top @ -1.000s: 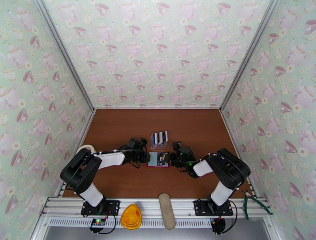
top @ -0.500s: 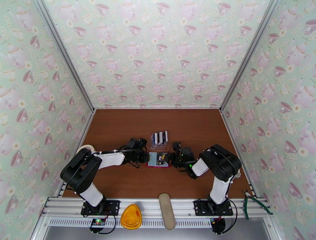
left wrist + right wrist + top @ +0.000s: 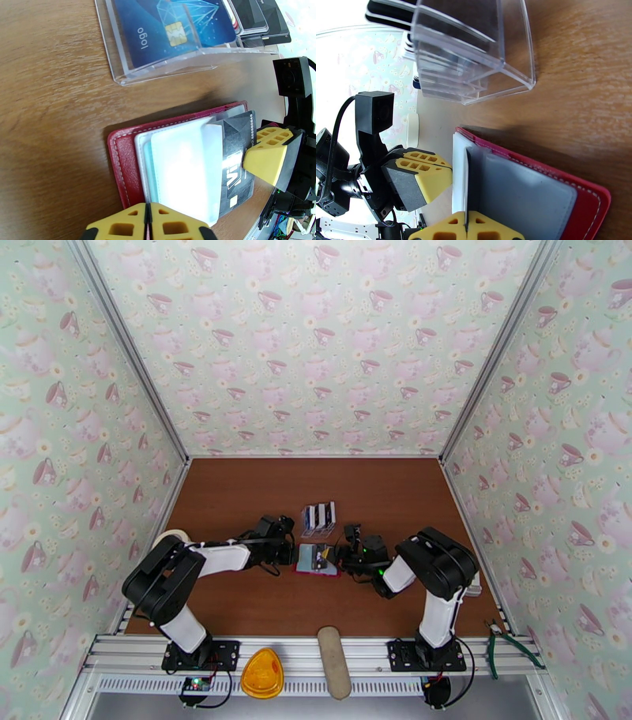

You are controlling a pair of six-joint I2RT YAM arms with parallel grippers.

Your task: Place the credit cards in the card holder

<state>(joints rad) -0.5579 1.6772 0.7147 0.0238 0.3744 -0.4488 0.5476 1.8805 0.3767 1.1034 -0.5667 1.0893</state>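
Orange piece (image 3: 261, 673) and tan pad (image 3: 333, 661) on rail (image 3: 363, 650); green-handled pliers (image 3: 509, 644) rightward.

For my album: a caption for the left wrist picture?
Right tool holds a black card partly inside the red wallet, near a clear stand.

The card holder (image 3: 118, 165) looks stitched leather, the stand (image 3: 166, 67) clear glossy plastic.

Left gripper (image 3: 148, 207): yellow fingers with lattice cut-outs.
Right gripper (image 3: 466, 216): yellow too, with dark grey pads.
Arms (image 3: 223, 557): black joints, white forearm shells.
Wrist camera (image 3: 291, 77): black box on a bracket.
Cables (image 3: 335, 126): thin, black.
Bases (image 3: 201, 656): black plates.
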